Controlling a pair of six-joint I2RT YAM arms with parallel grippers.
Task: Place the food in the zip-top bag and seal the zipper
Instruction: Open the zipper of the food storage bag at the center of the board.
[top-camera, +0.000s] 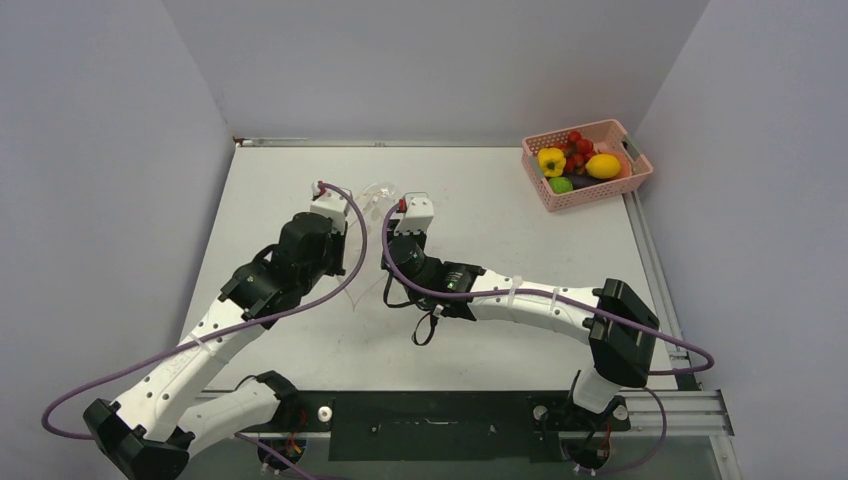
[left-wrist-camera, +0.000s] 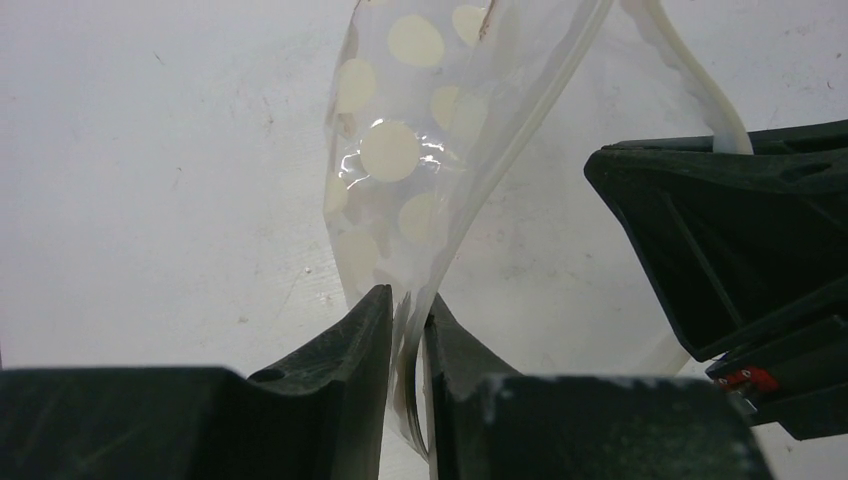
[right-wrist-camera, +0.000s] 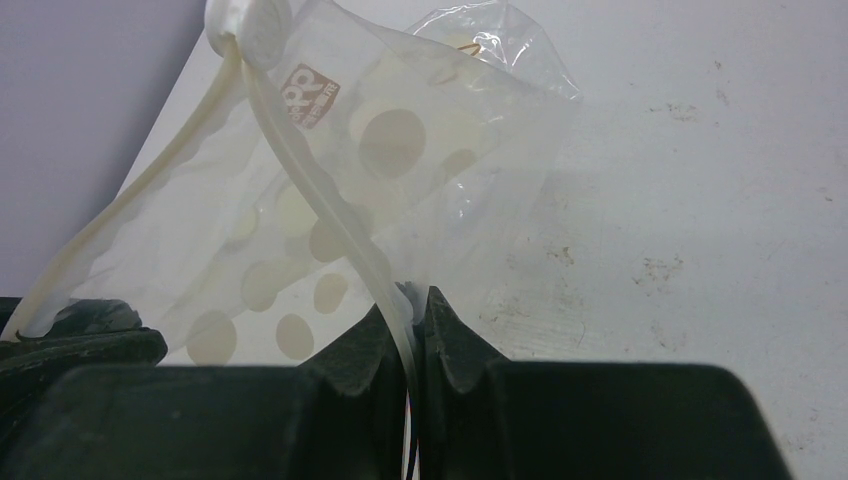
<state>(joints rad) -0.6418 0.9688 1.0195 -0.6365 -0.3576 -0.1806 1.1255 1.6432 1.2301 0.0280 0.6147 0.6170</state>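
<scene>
— What surrounds it?
— Plain pale walls: back wall (top-camera: 430, 60) at twelve o'clock, left wall (top-camera: 90, 180) at nine, right wall (top-camera: 760, 150) at three.
— And underneath?
— A scuffed white table (top-camera: 520, 230), with a metal rail (top-camera: 655, 270) along its three-o'clock edge.

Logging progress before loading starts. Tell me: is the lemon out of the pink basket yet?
No, the top view shows the lemon lying inside the pink basket.

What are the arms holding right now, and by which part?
Both hold the zip-top bag: the left jaws pinch one lip of its mouth by the zipper, the right jaws the opposite lip's zipper strip.
</scene>
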